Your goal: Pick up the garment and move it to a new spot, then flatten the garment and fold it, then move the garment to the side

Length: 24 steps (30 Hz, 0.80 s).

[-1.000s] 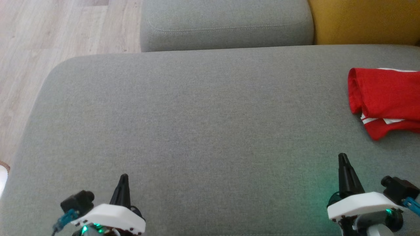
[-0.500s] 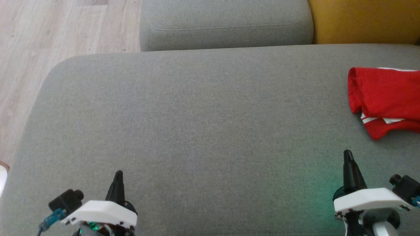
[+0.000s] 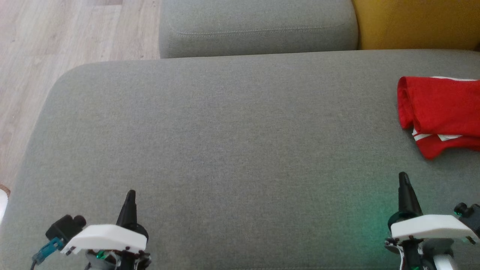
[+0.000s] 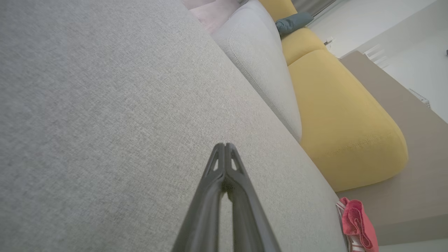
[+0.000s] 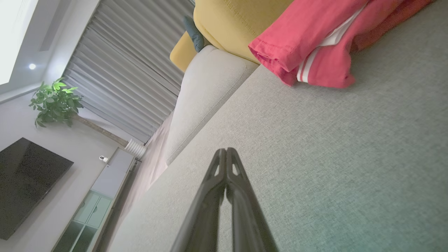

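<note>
Head view first: where is the garment (image 3: 440, 112)?

– It is red, and it lies on the grey sofa seat (image 3: 232, 142), far over on the robot's right. Part of it runs off the edge of the picture.

What does it look like?

– Like soft cloth lying in layers. One edge is rolled round and puffy. A bit with white stripes pokes out from under the top layer. In the right wrist view the garment (image 5: 315, 45) looks doubled over, thick and a little lumpy, not very neat.

So is the job done?

– I think most of it is. The cloth looks folded, and it sits off to the side, which is the last step. But I cannot be sure. The fold is loose, so maybe it needs a tidy.

Is a claw holding it?

– No. The right gripper (image 3: 403, 178) is near it but apart from it, with bare seat between them. Its two fingers are pressed together with nothing in them. The left gripper (image 3: 130, 195) is well away on the other side, and its fingers are together and empty too.

What else is around?

– A grey back cushion (image 3: 258, 26) behind the seat, a yellow cushion (image 3: 412, 22) next to that, and wood floor (image 3: 56, 33) on the left.
</note>
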Available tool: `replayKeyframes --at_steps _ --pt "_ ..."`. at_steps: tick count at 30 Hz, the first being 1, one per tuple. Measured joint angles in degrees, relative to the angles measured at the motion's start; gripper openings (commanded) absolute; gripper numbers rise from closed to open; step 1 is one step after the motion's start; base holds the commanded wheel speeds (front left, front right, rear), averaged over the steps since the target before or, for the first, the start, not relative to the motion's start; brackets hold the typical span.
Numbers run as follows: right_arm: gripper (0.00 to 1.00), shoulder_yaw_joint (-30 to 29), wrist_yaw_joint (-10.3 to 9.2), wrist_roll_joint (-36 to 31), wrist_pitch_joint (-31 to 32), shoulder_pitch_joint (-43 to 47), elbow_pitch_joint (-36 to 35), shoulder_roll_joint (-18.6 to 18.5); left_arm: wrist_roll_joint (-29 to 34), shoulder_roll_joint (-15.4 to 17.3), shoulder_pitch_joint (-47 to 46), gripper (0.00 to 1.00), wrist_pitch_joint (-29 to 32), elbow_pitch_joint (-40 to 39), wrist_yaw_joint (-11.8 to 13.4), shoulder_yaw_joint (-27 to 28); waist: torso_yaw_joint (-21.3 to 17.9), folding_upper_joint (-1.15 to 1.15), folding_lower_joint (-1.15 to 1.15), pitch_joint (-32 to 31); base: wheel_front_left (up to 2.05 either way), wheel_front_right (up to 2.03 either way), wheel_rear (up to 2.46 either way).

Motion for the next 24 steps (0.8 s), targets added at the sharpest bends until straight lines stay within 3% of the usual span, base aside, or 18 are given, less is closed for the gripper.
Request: replayKeyframes --at_steps 24 --pt "0.0 -1.8 0.0 15.8 3.2 -1.1 -0.2 0.0 -14.4 0.0 -1.3 0.0 3.9 -0.9 -2.5 3.6 -0.1 0.0 0.0 0.2 0.0 0.0 0.0"
